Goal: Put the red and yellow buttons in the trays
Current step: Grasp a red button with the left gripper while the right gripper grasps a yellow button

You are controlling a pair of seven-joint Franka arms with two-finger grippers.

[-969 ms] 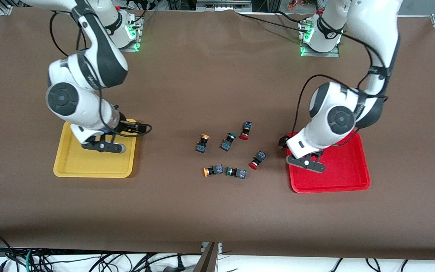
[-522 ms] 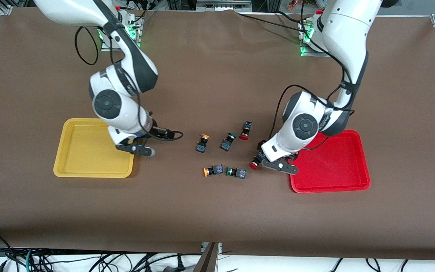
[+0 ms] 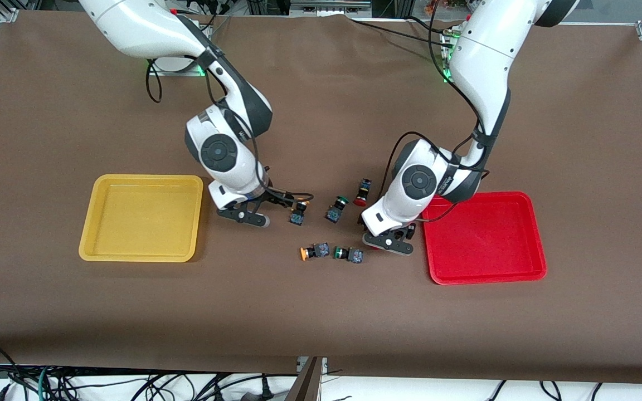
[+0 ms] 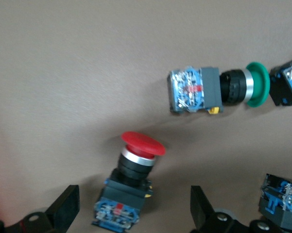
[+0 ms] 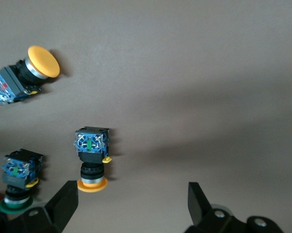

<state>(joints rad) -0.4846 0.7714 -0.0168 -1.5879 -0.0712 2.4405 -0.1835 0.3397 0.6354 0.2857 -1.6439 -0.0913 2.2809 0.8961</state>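
No writing legible; left claw [image 4: 131, 211] open astride red button [image 4: 128, 187].

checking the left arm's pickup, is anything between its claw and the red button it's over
Nothing visible. The left claw is open, its fingers either side of the red button on bare table. The green button lies apart from it. The stretch of table toward the red tray also looks bare.

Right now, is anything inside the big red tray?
Nothing shows on the bare floor of the red plastic tray. The left arm covers its corner nearest the buttons, so that bit stays hidden. The left gripper is open over a red-capped button on the table.
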